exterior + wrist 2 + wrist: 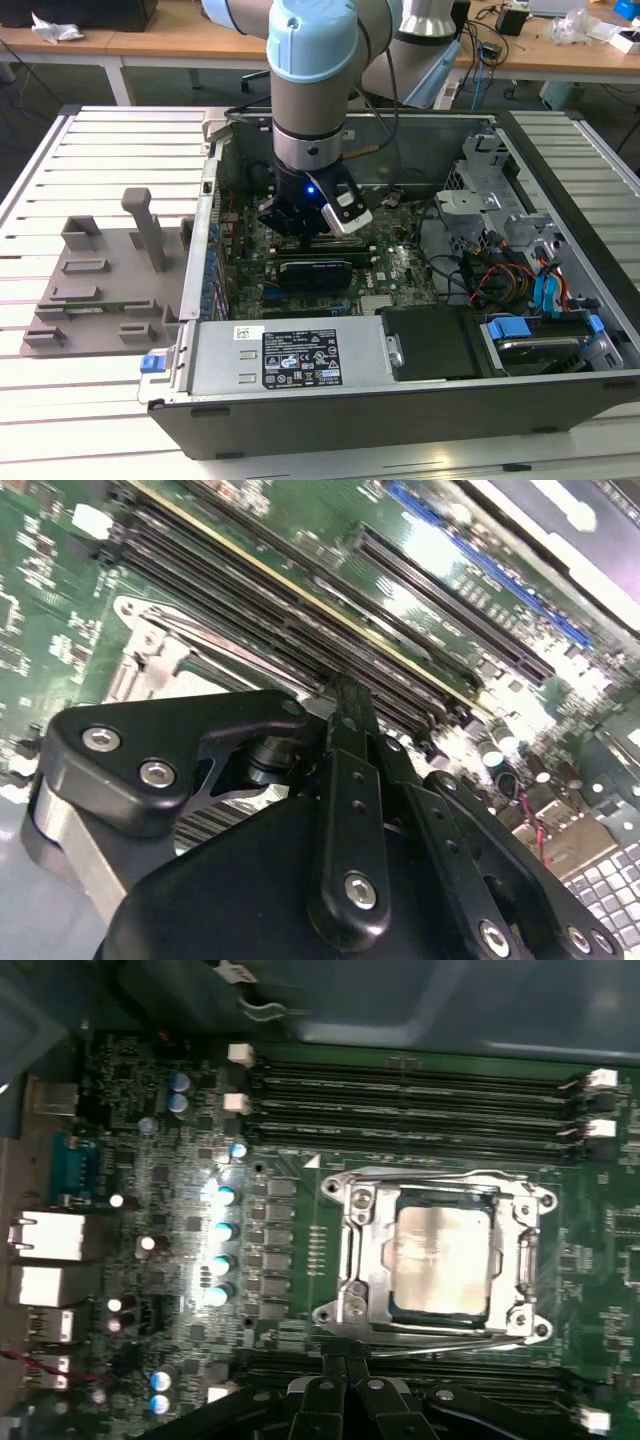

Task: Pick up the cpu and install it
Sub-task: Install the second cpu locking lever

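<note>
The cpu [440, 1260], a small square chip with a silvery top, lies flat inside the metal socket frame [350, 1260] on the green motherboard. In the first wrist view my gripper [346, 1352] is beside the socket, over the black memory slots [420, 1100], apart from the chip. Its two fingers are pressed together with nothing between them. The second wrist view has the gripper [345, 695] from the side, tip down near the slots, with part of the socket frame [150, 650] beyond it. In the exterior view the gripper [300, 235] reaches down into the open computer case [400, 420].
A grey plastic tray [100, 290] with upright posts lies on the slatted table at the exterior view's left. Inside the case are a power supply [290, 355], a black cover [430, 340], and drive bays with blue tabs and cables [540, 300]. Capacitors [222, 1230] line the board beside the socket.
</note>
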### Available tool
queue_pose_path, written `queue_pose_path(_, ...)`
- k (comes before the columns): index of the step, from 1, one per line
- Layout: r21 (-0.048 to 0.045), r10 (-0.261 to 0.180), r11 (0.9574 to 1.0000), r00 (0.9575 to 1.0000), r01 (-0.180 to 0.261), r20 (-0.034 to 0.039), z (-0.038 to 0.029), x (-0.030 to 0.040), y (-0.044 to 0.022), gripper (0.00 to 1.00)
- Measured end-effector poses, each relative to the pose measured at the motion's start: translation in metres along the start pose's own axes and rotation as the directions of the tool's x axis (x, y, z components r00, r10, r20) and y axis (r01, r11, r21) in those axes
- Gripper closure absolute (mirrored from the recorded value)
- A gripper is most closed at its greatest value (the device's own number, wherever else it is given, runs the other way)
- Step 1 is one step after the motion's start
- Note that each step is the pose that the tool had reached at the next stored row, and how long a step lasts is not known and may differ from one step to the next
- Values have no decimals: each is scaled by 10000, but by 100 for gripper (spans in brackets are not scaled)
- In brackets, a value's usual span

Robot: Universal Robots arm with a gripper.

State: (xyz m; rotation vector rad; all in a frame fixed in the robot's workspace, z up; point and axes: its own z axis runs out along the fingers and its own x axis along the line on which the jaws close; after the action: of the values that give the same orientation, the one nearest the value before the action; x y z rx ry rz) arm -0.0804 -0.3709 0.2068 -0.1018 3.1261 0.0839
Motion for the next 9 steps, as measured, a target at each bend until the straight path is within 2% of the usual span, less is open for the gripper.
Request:
queue_pose_path(3,-1,1,10000,10000,-1,-1,5,49,14,89)
queue_pose_path(9,-1,-26,10000,10000,26,-3,21,56,66,89)
